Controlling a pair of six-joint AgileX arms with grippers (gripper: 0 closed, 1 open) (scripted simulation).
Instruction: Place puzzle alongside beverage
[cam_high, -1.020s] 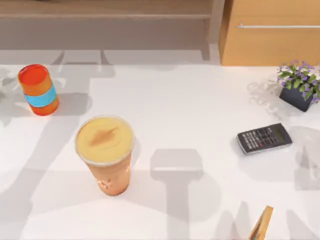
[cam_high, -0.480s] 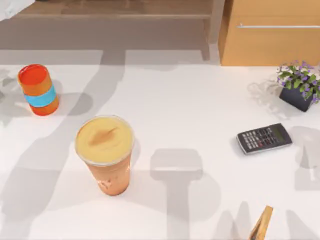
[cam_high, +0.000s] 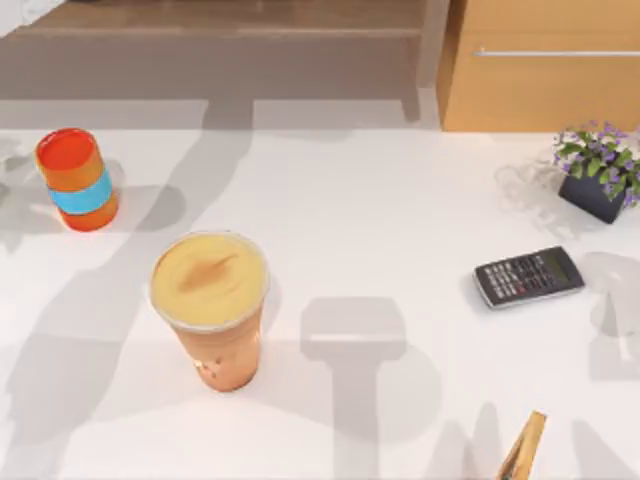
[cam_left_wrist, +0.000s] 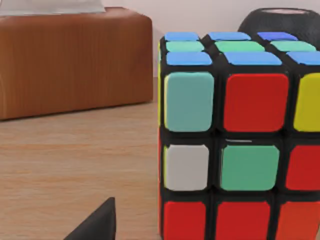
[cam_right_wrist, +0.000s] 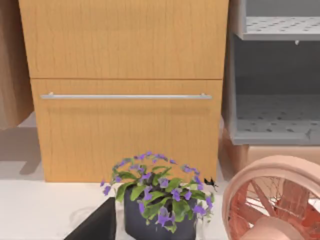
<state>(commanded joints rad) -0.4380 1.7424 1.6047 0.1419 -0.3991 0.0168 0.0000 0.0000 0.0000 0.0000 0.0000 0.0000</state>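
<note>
The puzzle (cam_left_wrist: 235, 145), a twisty cube with black edges and red, green, blue, yellow and white squares, stands on a wooden surface very close in the left wrist view. My left gripper is open, and its one dark fingertip (cam_left_wrist: 97, 224) is low beside the cube's edge, apart from it. The beverage (cam_high: 210, 305), a clear cup of creamy yellow-orange smoothie, stands upright left of the table's middle. A white bit of my left arm (cam_high: 14, 10) shows at the far left corner. My right gripper is open, its dark fingertip (cam_right_wrist: 97, 225) near the potted plant (cam_right_wrist: 160, 200).
An orange cylinder with a blue band (cam_high: 76, 178) stands at the far left. A calculator (cam_high: 528, 276) and the flowering plant (cam_high: 600, 168) are at the right. A wooden piece (cam_high: 522, 447) pokes in at the front edge. A brown tissue box (cam_left_wrist: 75, 60) and a dark speaker (cam_left_wrist: 280, 20) stand behind the cube.
The left arm's shadow has swept across the left side of the table, and a white bit of that arm has come into the far left corner. Nothing on the table has moved.
</note>
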